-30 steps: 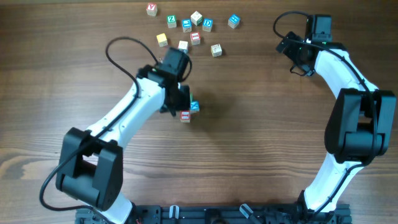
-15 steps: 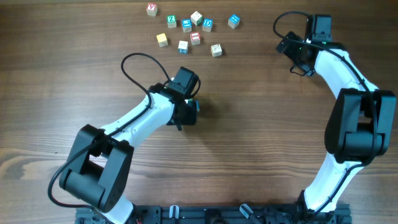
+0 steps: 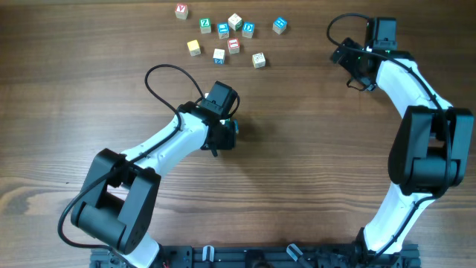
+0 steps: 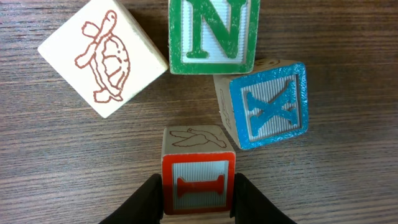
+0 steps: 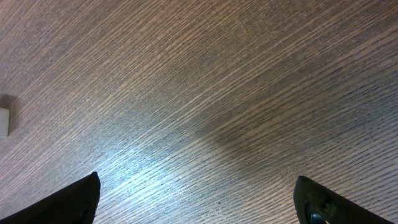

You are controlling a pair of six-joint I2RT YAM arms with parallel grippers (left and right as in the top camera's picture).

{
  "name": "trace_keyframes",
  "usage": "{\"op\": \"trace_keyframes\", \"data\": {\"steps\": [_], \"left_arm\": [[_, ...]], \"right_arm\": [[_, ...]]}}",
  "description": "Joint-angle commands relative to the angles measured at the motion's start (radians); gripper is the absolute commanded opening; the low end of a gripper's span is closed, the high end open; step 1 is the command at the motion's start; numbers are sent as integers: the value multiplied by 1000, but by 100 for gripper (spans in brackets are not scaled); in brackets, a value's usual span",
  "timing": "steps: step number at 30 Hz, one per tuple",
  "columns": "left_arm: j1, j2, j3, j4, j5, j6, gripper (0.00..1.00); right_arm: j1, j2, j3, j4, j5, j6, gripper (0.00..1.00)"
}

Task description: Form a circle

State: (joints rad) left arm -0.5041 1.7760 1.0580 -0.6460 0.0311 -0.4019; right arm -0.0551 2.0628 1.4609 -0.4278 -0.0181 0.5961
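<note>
The left gripper (image 4: 199,202) is closed partway onto the red I cube (image 4: 199,190), one finger against each side, with the cube resting on the table (image 4: 74,162). This cube sits at 6 o'clock in the circle (image 4: 224,106), which shows four cubes in the left wrist view. The blue X cube (image 4: 268,106) is at 2 o'clock, the green N cube (image 4: 213,34) at 12 and the turtle cube (image 4: 102,56) at 10, all packed closely.

From overhead, the ring lies near the table's middle. The loose cubes (image 3: 227,33) are grouped close together at 12 o'clock. At 2 o'clock, the right gripper (image 5: 199,199) gapes wide and holds nothing.
</note>
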Motion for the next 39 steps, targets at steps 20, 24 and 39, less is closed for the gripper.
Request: {"op": "trace_keyframes", "data": {"steps": [20,24,39], "left_arm": [[240,-36,234,-69,-21,2,27],[249,42,233,-52,-21,2,25],[246,162,231,-76,-20,2,21]], "right_arm": [[2,17,-4,2,10,-13,100],[2,17,-4,2,10,-13,100],[2,17,-4,2,10,-13,100]]}}
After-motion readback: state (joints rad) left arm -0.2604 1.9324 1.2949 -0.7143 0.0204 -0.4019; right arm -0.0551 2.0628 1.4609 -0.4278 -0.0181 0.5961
